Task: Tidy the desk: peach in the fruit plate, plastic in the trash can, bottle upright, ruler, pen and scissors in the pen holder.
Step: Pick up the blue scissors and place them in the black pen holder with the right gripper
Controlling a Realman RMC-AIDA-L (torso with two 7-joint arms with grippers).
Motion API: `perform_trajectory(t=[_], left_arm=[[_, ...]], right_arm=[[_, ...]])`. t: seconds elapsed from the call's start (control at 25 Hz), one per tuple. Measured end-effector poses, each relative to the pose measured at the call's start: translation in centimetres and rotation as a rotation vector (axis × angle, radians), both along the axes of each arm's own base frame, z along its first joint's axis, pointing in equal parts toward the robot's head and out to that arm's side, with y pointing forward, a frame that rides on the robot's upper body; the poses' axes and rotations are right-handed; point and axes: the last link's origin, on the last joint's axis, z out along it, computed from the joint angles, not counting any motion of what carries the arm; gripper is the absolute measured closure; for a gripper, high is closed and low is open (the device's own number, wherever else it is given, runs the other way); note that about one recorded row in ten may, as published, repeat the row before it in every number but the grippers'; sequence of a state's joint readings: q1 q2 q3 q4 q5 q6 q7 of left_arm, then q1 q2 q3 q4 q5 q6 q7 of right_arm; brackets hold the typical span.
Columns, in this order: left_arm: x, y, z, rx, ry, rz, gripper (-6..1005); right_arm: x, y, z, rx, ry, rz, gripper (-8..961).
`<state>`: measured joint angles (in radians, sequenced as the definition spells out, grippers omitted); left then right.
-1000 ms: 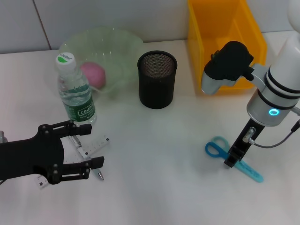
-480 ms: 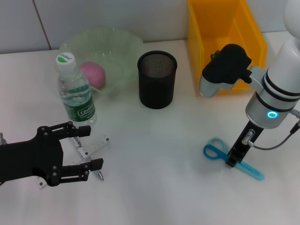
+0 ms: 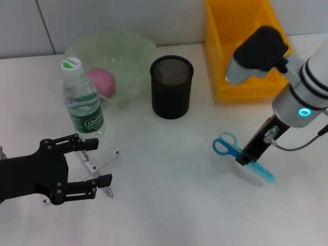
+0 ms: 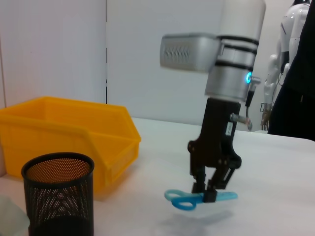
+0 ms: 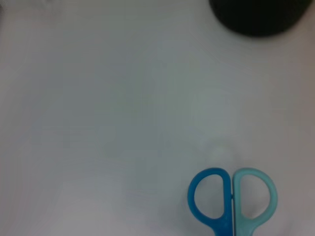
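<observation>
Scissors lifted off the table, pen holder next

The right gripper [image 3: 245, 159], jaws pinched on the scissors [image 3: 241, 156], has raised them clear since a second ago and carried them nearer the pen holder [image 3: 171, 87]; ruler [image 3: 100, 163] and pen [image 3: 105, 187] lie under the spread-jawed left gripper [image 3: 89, 166], on the holder's left

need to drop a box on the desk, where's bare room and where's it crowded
Bare table runs from the left gripper to the scissors, held off the table by the right gripper, in front of the pen holder. Crowded: the left side, with bottle, fruit plate, ruler and pen.
</observation>
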<state>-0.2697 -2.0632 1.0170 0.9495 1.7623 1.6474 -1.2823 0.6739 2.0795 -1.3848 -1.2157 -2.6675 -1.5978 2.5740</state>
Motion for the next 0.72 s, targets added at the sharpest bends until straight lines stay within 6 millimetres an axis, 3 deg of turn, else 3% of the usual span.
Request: perform_trajectory(t=[0.2,0.48,0.72], left_arm=[[0.0,0.0,0.0,0.001,0.000,0.000,187],[0.0,0.0,0.0,-0.002,0.002,0.000,188],[0.0,0.0,0.0,-0.008,0.000,0.004,188]], right_arm=[[-1.0,-0.1,2.1,0.094,0.205,0.092,724],[-2.2,0.6,2.7,0.263,0.572,0.305,724],[-2.8,1.4,3.2,0.362,0.742,0.377,724]])
